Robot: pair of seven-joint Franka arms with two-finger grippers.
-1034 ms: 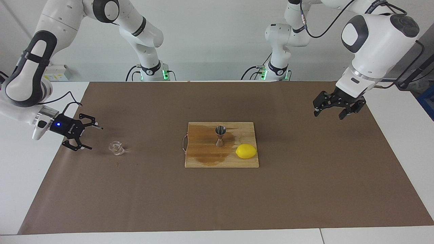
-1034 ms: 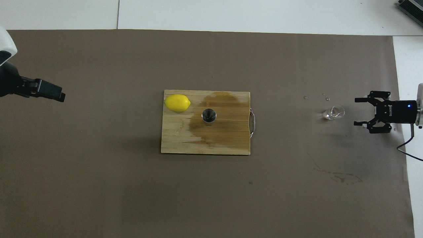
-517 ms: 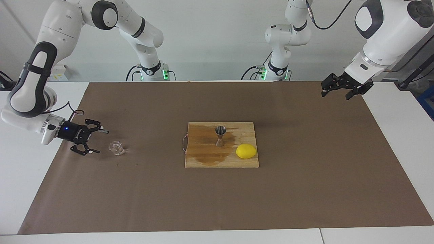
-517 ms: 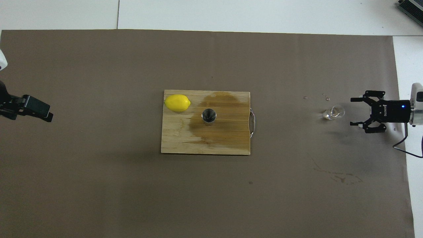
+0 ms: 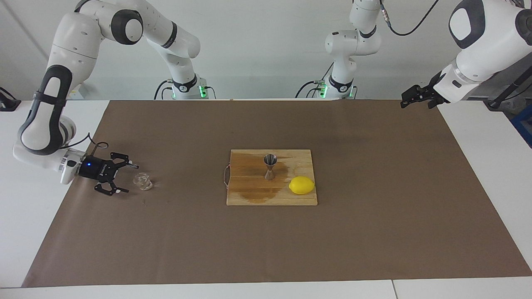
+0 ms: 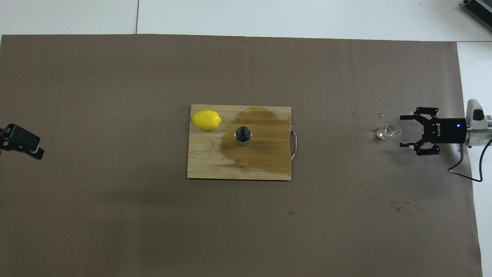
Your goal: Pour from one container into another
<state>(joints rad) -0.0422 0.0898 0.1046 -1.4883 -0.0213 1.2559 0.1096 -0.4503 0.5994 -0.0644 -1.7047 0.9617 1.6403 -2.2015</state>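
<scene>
Right tool [image 5: 125,177] lies low, wide open and empty, beside the glass [image 5: 142,181], lined up to grip it; left tool [image 5: 417,99] waits open, holding nothing

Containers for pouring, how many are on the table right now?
2. The clear glass vessel sits on the brown mat at the right arm's end; the steel jigger stands on the cutting board beside the lemon. None seems hidden.

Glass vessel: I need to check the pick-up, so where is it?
The glass vessel sits on the brown mat toward the right arm's end, just off the open right gripper, apart from the board.
</scene>
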